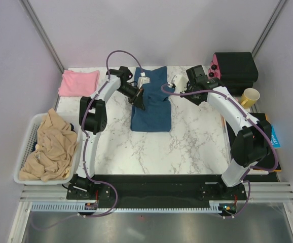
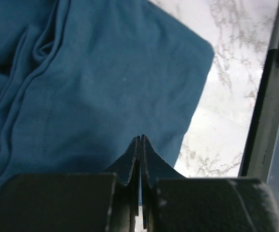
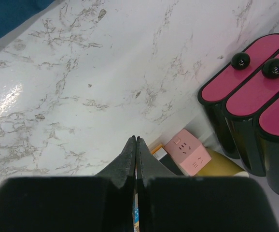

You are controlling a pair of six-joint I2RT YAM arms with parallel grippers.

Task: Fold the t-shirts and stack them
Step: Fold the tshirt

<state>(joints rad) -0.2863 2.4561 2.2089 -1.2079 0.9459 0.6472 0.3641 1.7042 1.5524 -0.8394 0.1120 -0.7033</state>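
Note:
The dark teal-blue t-shirt point(image 1: 151, 104) lies partly folded in a rough rectangle at the back middle of the marble table. It fills most of the left wrist view point(image 2: 91, 82). The pale pink t-shirt point(image 1: 79, 82) lies folded at the back left corner. My left gripper point(image 1: 139, 99) hovers over the left part of the teal shirt, jaws shut with nothing between them point(image 2: 140, 137). My right gripper point(image 1: 176, 80) is just off the teal shirt's back right edge, shut and empty over bare marble point(image 3: 136, 138).
A white basket point(image 1: 26, 147) with beige clothes stands at the left. A black container with pink lids point(image 1: 232, 68), a pink power cube point(image 3: 188, 153), a yellow mug point(image 1: 250, 96) and a blue book point(image 1: 275, 136) are at the right.

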